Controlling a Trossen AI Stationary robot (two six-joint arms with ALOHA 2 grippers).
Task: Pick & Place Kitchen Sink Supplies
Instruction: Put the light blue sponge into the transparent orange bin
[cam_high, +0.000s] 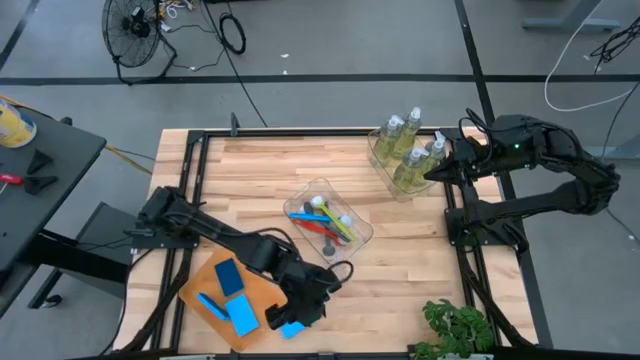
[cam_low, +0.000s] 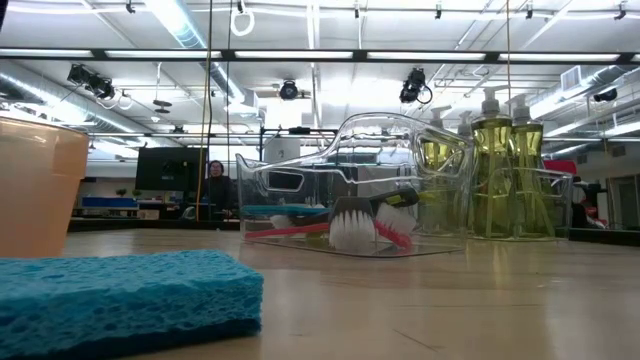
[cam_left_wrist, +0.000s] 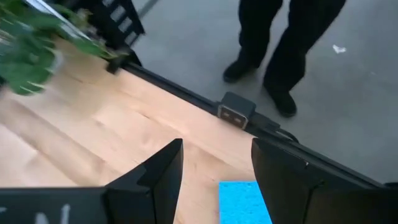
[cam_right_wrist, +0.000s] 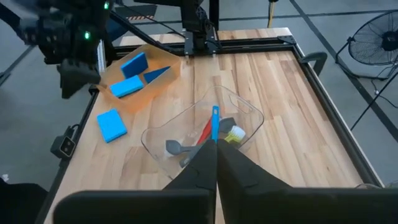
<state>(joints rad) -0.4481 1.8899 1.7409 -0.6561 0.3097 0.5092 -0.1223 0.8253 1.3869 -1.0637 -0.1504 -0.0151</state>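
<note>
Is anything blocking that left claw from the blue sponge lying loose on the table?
Nothing visible does. The left gripper hangs open right over the loose blue sponge, which lies on bare wood just beside the orange tray, with only air between fingers and sponge.

Floor fan (cam_high: 133, 28) at eleven o'clock, potted plant (cam_high: 455, 328) at five, orange tray (cam_high: 205, 278) at seven, perhaps plastic
</note>
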